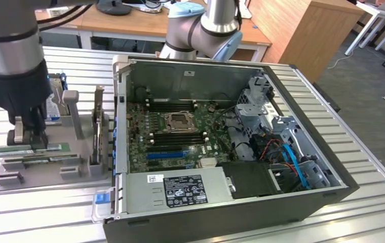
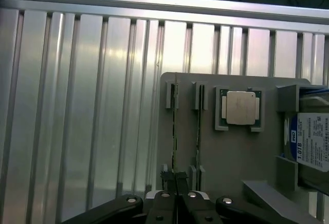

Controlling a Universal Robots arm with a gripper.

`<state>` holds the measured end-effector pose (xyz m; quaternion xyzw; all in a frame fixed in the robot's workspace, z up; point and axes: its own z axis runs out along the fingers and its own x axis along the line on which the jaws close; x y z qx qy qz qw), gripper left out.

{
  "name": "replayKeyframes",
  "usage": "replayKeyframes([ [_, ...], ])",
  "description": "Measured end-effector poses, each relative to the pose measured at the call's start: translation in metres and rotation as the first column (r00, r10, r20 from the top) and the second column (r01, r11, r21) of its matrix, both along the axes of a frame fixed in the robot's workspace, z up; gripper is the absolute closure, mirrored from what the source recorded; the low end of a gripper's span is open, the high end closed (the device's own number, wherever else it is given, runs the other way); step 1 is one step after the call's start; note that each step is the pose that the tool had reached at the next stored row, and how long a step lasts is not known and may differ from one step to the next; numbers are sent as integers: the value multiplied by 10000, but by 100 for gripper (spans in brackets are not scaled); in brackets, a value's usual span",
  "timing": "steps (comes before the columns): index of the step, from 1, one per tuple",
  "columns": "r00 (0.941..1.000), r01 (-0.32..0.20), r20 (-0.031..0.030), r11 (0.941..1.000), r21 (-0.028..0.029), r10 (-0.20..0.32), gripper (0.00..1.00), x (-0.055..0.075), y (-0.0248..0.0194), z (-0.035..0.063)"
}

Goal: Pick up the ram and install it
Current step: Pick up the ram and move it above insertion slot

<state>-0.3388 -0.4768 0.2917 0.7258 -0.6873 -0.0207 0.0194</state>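
exterior view: gripper (image 1: 29,143) is above the grey holder (image 1: 37,174) on the exterior view's left, beside the open pc case (image 1: 328,195), pinched narrow on the ram (image 1: 2,151) lifted out of its slot. wrist view: the jaws meet across the ram's (image 2: 176,126) thin edge, with a second stick (image 2: 199,131) just beside. judged light and stiff but fragile; best held mid-length, square across the board, without twisting.
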Motion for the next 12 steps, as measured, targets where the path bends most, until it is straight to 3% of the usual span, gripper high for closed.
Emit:
replayKeyframes([
  [12, 10000, 0, 0, 10000, 0, 0, 88, 2, 0, 421],
])
